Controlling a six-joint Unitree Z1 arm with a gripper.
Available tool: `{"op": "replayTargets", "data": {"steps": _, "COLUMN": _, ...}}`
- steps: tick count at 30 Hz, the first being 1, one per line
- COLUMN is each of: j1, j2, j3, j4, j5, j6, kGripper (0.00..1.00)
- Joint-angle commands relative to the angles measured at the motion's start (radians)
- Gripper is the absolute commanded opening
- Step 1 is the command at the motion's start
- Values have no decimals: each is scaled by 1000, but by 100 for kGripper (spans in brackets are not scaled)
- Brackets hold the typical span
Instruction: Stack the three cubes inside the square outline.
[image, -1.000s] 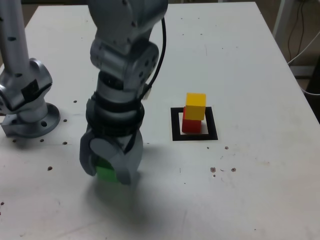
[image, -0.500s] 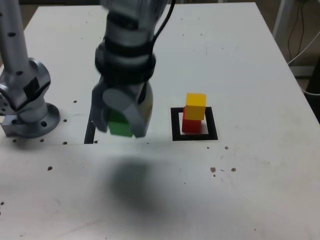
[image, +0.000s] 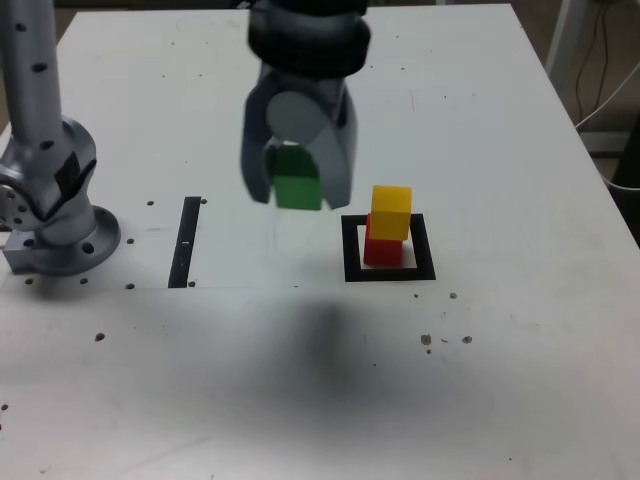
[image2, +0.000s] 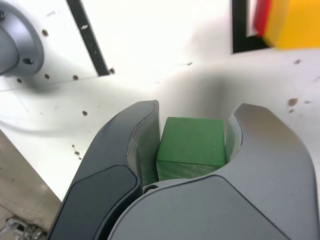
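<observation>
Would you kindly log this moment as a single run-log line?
gripper: shut on green cube, airborne | yellow cube on red cube in square outline | stage: carrying, not yet stacked

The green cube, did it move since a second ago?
Yes. The green cube, held in the gripper, has risen off the table and travelled toward the exterior view's right, now close beside the yellow cube in the square outline.

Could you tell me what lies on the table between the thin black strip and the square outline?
Nothing: in the exterior view the white table is bare between the black strip and the square outline, apart from faint marks.
</observation>
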Motion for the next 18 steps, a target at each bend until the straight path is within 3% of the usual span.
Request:
{"op": "replayTargets", "data": {"steps": 1, "j1": 31, "j2": 23, "j3": -33, "j4": 14, "j5": 4, "j6": 28, "kGripper": 35}}
{"op": "replayTargets", "data": {"steps": 18, "j1": 162, "j2": 163, "j3": -166, "j4": 16, "j5": 4, "j6": 121, "kGripper": 35}}
